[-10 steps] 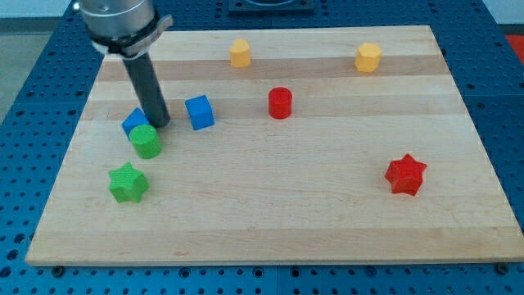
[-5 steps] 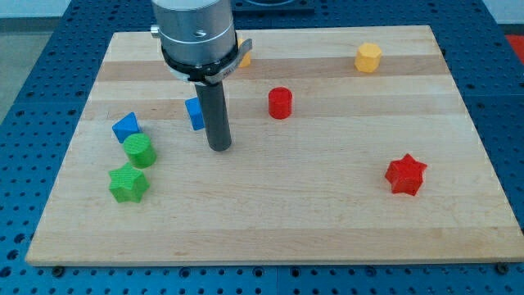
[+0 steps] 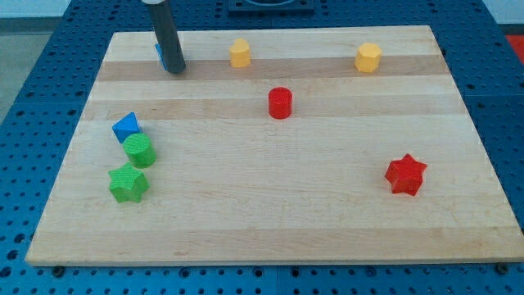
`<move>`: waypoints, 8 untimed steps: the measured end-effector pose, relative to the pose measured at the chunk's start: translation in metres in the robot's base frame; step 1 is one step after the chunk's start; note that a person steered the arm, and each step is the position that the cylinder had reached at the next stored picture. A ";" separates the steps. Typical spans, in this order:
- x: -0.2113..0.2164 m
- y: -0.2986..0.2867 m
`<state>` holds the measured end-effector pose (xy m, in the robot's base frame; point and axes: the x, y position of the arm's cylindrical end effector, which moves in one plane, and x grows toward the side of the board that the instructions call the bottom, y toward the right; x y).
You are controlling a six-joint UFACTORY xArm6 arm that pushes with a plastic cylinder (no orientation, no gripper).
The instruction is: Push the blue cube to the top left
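**Blue cube nearly hidden behind the rod, close to the board's edge**

The small blue plastic cube shows only as a thin blue strip on the view's left side of the dark rod, in the upper left part of the light wooden board. My tip stands touching it or just beside it, on its right and slightly lower side; the exact contact is hidden. There are no jaws to open or close here, only the straight rod, so nothing is gripped.

I judge the cube to be almost in its place. The first risk is a push too long: the top edge and the left edge of the board are both near, and the cube could slide off. The second risk is that the rod touches only a corner of the cube, so the cube turns and slips away to one side instead of going straight.

The other things are safe for now. The yellow block is near, at the view's right of the rod. The red cylinder is further away. The second blue block, the green cylinder and the green star sit close together low on the left. A sweep downward when the rod leaves could disturb them.
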<state>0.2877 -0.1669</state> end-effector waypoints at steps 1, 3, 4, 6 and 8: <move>0.011 0.023; -0.001 0.037; -0.031 0.026; -0.024 0.008; -0.019 -0.027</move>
<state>0.2692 -0.1939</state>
